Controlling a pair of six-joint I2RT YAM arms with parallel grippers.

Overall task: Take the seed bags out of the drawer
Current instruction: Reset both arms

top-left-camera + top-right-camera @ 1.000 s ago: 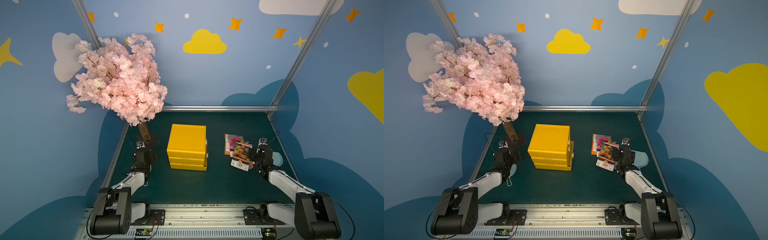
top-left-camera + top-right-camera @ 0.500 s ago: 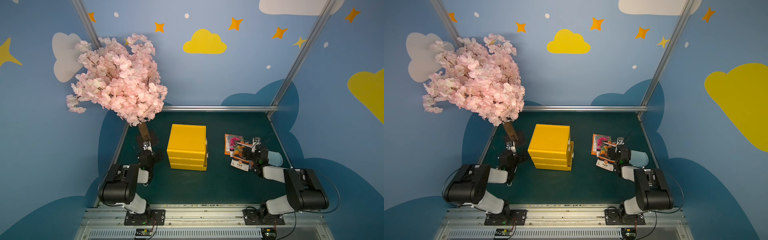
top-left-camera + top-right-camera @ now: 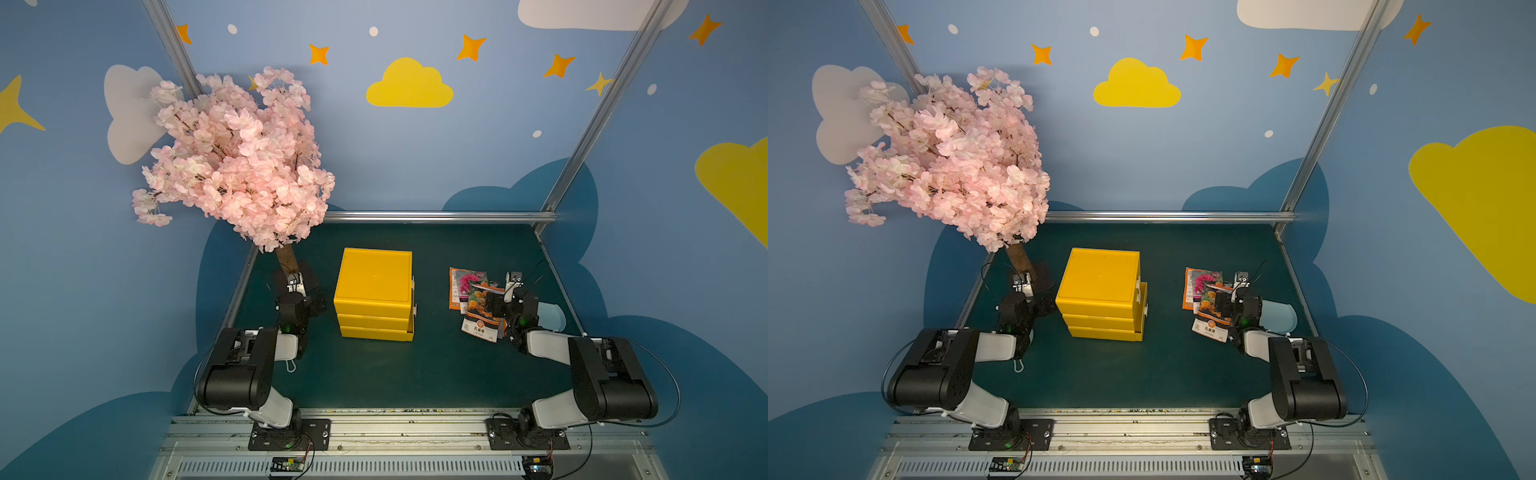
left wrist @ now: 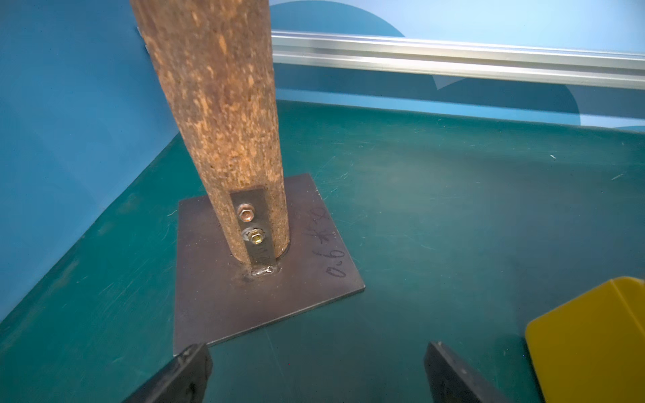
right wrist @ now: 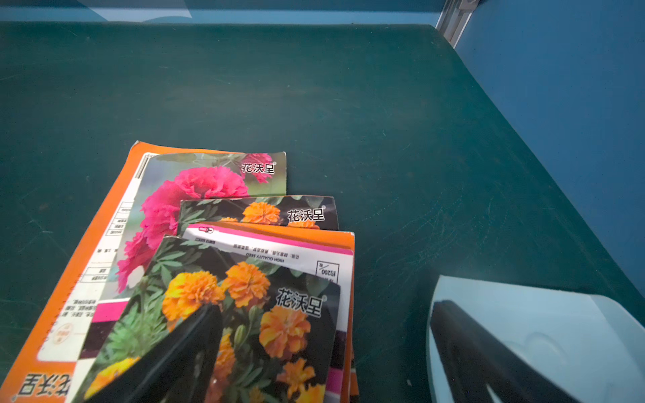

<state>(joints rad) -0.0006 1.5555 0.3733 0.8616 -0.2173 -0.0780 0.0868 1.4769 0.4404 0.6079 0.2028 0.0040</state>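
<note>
Now the seed bags [image 3: 477,308] lie overlapping on the mat [image 3: 374,374], right of centre in both top views — outside the seemingly shut drawer [image 3: 374,307]; left gripper [image 4: 316,352] and right gripper [image 5: 324,310] released, jaws wide.

Setting: staged robot test cell, lab-type. Evidence: aluminium frame [image 3: 440,216] around blue walls [image 3: 457,166] painted with clouds [image 3: 409,85] and stars [image 3: 469,46]; dark green mat [image 3: 374,374]; artificial blossom tree [image 3: 237,158] bolted to steel plate [image 4: 216,307]; left arm [image 3: 237,374] and right arm [image 3: 606,374] on base rail [image 3: 395,428].
</note>
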